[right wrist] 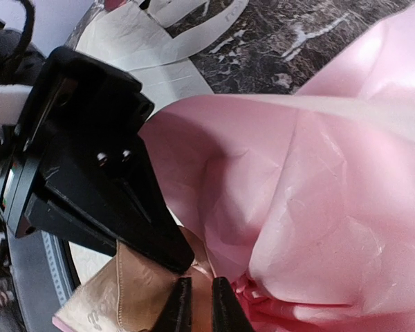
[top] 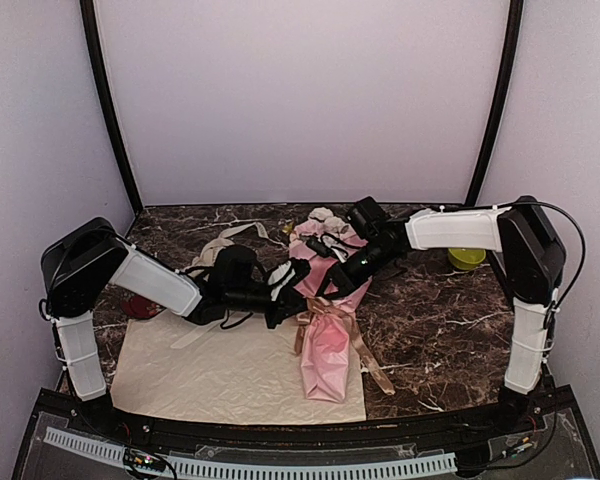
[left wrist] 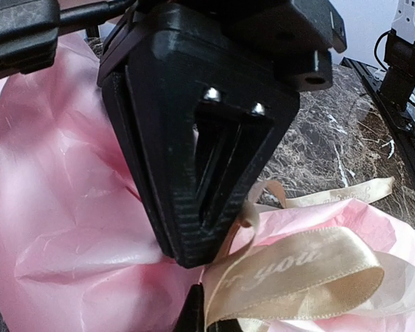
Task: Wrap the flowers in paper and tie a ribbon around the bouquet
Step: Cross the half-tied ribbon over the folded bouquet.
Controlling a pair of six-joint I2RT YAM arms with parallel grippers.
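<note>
2 grippers meet over the bouquet, lying on the table. My left gripper is pressed together, pinching the ribbon; my right gripper is nearly pressed together, on what I cannot tell. I should pull strands apart evenly so paper doesn't tear.

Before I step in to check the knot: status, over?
Left pincer shut on the ribbon. Right pincer nearly closed at it, grip unclear. Ribbon wraps the bouquet, tails loose. Nothing blocking.
</note>
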